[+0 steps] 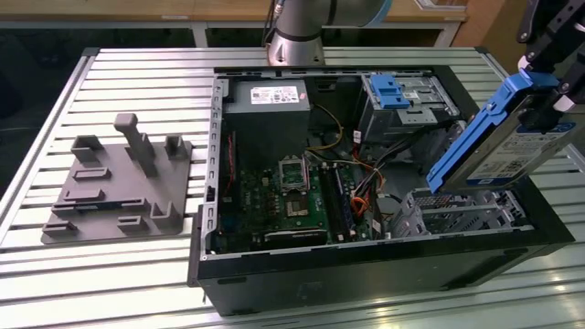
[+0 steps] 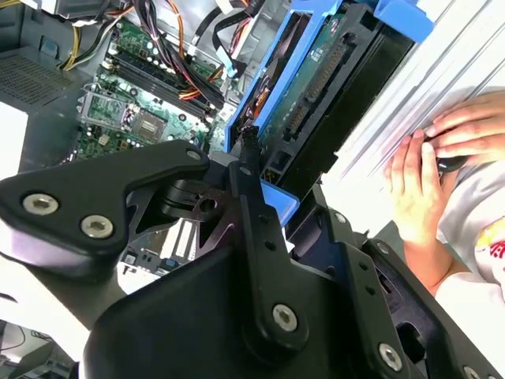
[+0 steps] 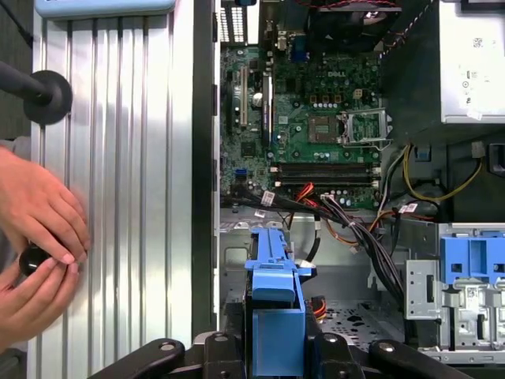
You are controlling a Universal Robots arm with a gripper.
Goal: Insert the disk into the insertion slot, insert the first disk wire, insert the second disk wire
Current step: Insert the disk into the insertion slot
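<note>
Blue plastic frames the disk (image 1: 496, 138), and I have it up in the air at the exterior view's right, tilted steeply with its white label facing outward. The gripper (image 3: 276, 347) is pinched onto the caddy's upper end; in the first wrist view I see the blue frame squeezed between the two black fingers (image 3: 327, 349). The disk's lower corner hangs just over the insertion slot (image 1: 462, 209), the low perforated silver cage in the near corner of the open case (image 1: 366, 259). None of the drive is inside the cage, and I cannot tell whether the corner touches the rim.

Just beside the slot a bundle of orange and black wires (image 1: 361, 200) lies loose, between it and the green motherboard (image 1: 292, 199). Behind the slot stands the taller cage (image 1: 416, 110) with its blue latch (image 1: 391, 89).

Well apart on the slatted metal table (image 1: 137, 68), toward the exterior view's left, sits a grey fixture plate (image 1: 114, 185). A person's hand (image 3: 43, 209) rests on the table beside the case.
</note>
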